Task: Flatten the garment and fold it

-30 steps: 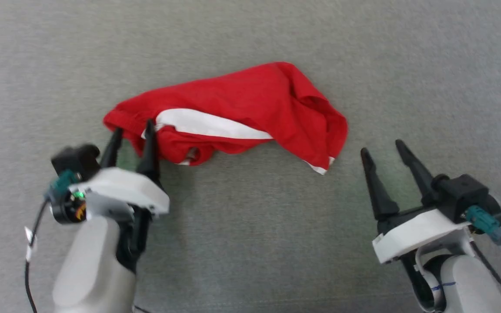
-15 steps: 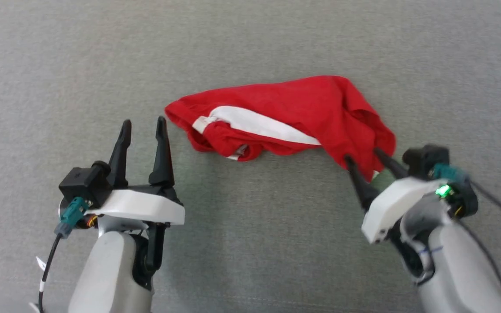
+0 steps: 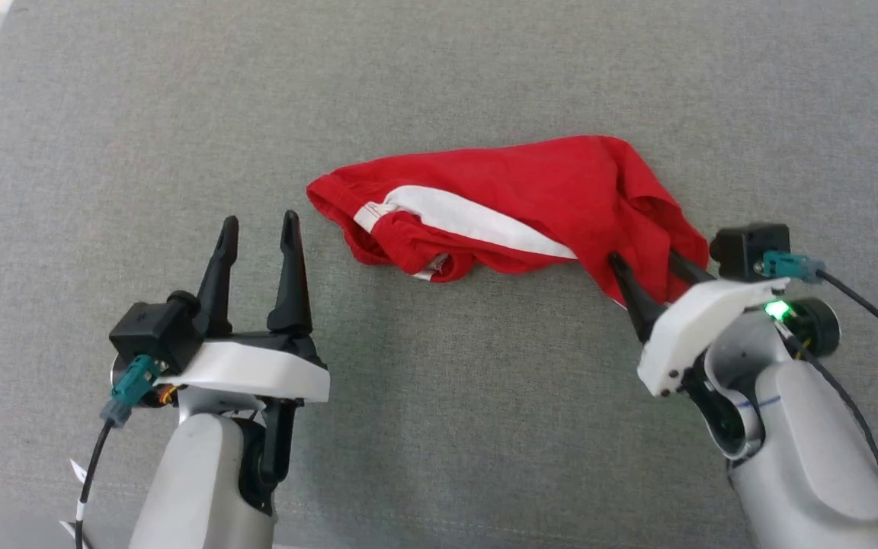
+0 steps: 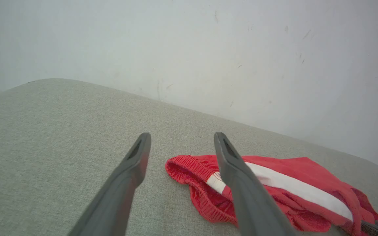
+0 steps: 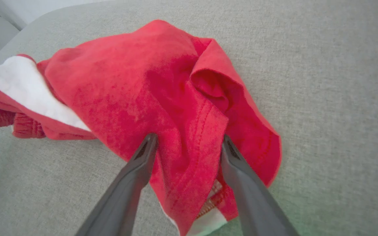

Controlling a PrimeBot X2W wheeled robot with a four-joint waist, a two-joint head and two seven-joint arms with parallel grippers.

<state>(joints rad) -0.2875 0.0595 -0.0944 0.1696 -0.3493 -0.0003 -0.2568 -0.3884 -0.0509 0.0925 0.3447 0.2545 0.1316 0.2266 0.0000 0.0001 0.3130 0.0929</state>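
Red garment (image 5: 162, 85) between parted right fingers (image 5: 133, 183)

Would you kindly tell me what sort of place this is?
Likely an indoor lab or test room: a broad grey fabric surface, perhaps a padded bench, against a plain scuffed white wall, with crumpled red shorts on it.

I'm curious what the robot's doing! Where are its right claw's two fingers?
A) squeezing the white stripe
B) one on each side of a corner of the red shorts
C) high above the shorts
B: in the right wrist view, the right gripper has its open fingers straddling a corner fold of the red shorts.
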